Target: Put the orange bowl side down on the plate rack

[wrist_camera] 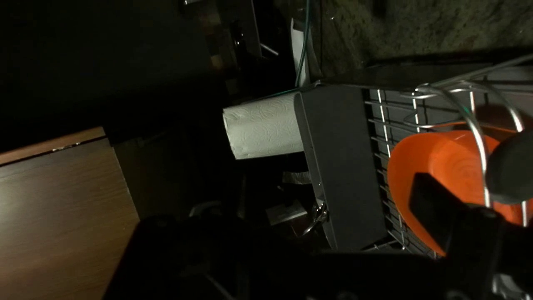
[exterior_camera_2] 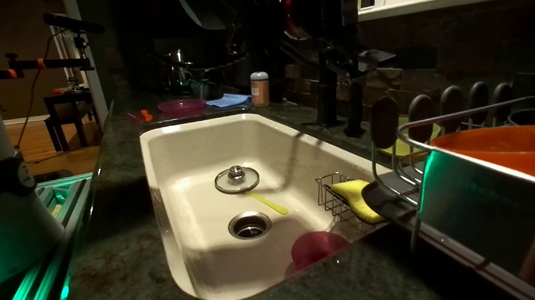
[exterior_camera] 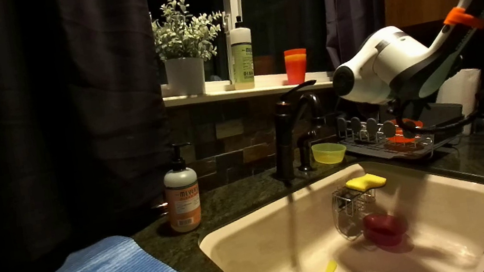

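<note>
The orange bowl (wrist_camera: pixel 410 166) sits inside the plate rack (wrist_camera: pixel 385 125) in the wrist view, behind its wire prongs. Its hollow side seems to face the camera. The bowl (exterior_camera: pixel 402 130) and the rack (exterior_camera: pixel 382 146) also show in an exterior view. Another exterior view shows the bowl (exterior_camera_2: pixel 497 141) large behind the rack's grey wall (exterior_camera_2: pixel 493 214). My gripper (wrist_camera: pixel 316 204) is over the rack, with no object between its fingers. One dark finger overlaps the bowl in the picture; contact cannot be told. The opposite finger is mostly lost in darkness, but the gap looks wide.
A paper roll (wrist_camera: pixel 264 127) stands beside the rack. The faucet (exterior_camera: pixel 285 134) and a yellow-green bowl (exterior_camera: pixel 329 154) are near it. The sink (exterior_camera: pixel 249 245) holds a pink dish (exterior_camera: pixel 383 230), and a caddy with a sponge (exterior_camera: pixel 366 182). An orange cup (exterior_camera: pixel 296 66) stands on the sill.
</note>
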Robot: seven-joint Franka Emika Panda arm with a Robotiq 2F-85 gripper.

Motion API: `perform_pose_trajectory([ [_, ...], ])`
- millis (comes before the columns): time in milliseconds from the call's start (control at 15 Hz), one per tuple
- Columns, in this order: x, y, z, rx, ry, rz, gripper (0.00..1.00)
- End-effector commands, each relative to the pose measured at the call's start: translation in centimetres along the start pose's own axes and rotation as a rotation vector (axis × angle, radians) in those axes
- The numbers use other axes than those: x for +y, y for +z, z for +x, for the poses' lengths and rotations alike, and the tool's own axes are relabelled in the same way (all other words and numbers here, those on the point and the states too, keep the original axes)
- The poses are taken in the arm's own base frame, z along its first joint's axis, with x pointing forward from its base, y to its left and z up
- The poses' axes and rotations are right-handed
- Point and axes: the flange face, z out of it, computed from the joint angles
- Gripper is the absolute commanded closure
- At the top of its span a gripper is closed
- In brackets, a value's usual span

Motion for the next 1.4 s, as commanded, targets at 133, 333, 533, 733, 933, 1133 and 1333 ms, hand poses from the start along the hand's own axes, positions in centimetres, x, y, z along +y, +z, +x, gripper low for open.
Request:
perform_pose_trajectory([
  [133,6.3,3.4,1.8,-0.091,-0.013,0.241,0.0],
  [333,10.2,7.1,2.3,-0.112,-0.027,0.383,0.0],
  [533,13.0,11.0,2.3,-0.134,-0.05,0.528,0.0],
  [733,13.1,14.2,2.0,-0.149,-0.082,0.676,0.0],
  [933,12.0,16.0,2.1,-0.159,-0.105,0.834,0.0],
  [1133,10.5,17.3,2.3,-0.179,-0.134,1.001,0.0],
  [1333,10.5,16.9,1.9,-0.191,-0.139,1.022,0.0],
])
